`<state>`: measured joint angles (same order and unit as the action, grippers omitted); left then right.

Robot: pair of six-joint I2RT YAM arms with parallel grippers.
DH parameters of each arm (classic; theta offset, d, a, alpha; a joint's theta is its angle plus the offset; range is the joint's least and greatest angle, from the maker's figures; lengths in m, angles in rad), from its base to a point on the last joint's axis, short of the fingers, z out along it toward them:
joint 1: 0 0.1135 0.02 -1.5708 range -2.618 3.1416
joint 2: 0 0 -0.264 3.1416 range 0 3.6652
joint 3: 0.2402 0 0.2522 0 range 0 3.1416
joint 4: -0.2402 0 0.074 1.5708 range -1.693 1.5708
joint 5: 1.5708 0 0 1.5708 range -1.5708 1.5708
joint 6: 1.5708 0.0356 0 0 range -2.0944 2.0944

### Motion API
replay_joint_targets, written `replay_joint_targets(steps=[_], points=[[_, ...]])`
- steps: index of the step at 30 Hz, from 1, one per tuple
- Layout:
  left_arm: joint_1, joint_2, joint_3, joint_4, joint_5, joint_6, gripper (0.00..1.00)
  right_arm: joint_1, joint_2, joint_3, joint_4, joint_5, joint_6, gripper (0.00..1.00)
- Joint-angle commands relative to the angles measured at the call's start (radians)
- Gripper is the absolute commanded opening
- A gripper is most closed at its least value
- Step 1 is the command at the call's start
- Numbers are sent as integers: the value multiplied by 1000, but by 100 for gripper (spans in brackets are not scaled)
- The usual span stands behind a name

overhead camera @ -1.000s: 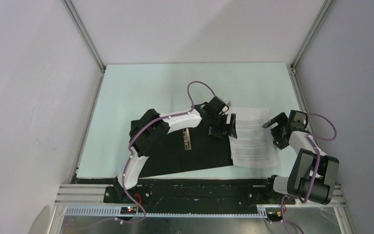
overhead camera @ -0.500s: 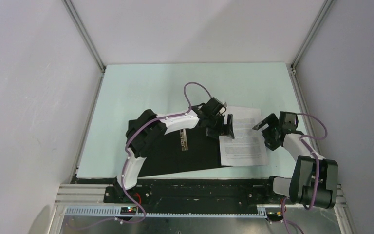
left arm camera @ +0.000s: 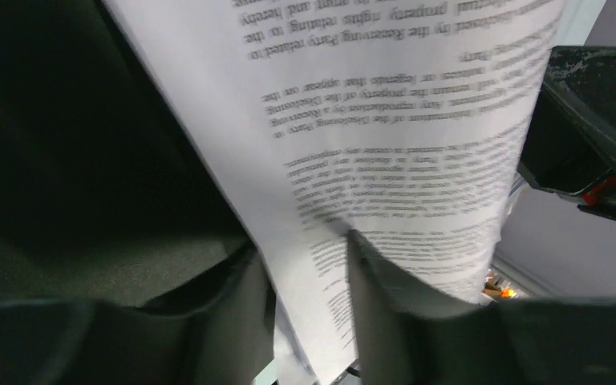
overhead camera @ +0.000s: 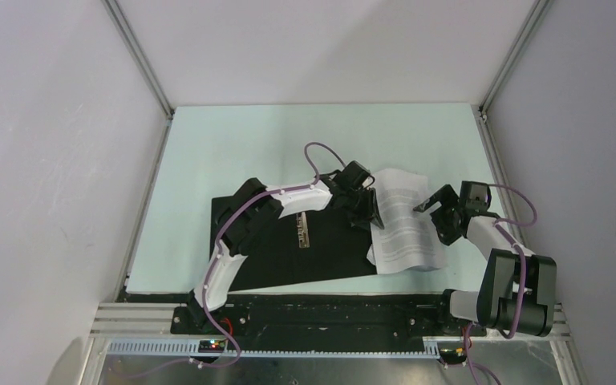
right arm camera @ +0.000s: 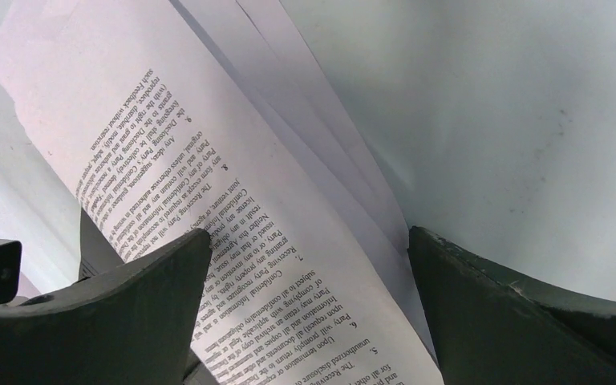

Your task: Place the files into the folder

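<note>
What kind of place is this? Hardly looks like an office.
Probably a robotics lab test cell: a left arm and right arm bolted beside a pale green table, blank walls on a metal frame, printed files and a folder as props.

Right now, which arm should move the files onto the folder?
Left. Left gripper is over the folder with the files between its jaws, so it can likely pull them across. Right gripper hangs wide open on the far side.
</note>
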<state>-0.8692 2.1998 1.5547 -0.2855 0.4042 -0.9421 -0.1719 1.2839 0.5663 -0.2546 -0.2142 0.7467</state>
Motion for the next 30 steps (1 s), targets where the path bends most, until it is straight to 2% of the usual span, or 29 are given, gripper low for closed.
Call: replay_joint_targets(steps=[1,3,9,14,22,23,25,26,30], points=[[1,-10,61,3,41,-17,38,-1,59,-27,-85,-11,-30,99],[8,-28,62,2,46,-21,24,-3,59,-23,-85,-13,-32,99],[41,-91,40,2,61,-32,1,-10,60,1,-90,-41,-39,99],[60,-100,29,1,76,-12,0,-24,59,25,-102,-88,-41,99],[83,-76,-30,-33,67,94,0,-148,51,38,-88,-176,-85,99],[86,-81,-37,-43,62,118,1,-148,65,41,-88,-175,-88,100],[87,-91,-46,-71,49,160,11,-131,82,43,-82,-164,-91,100],[88,-93,-38,-85,43,177,23,-109,88,44,-76,-151,-89,99],[101,-135,-13,-168,-15,263,53,-42,136,44,-50,-121,-67,99]])
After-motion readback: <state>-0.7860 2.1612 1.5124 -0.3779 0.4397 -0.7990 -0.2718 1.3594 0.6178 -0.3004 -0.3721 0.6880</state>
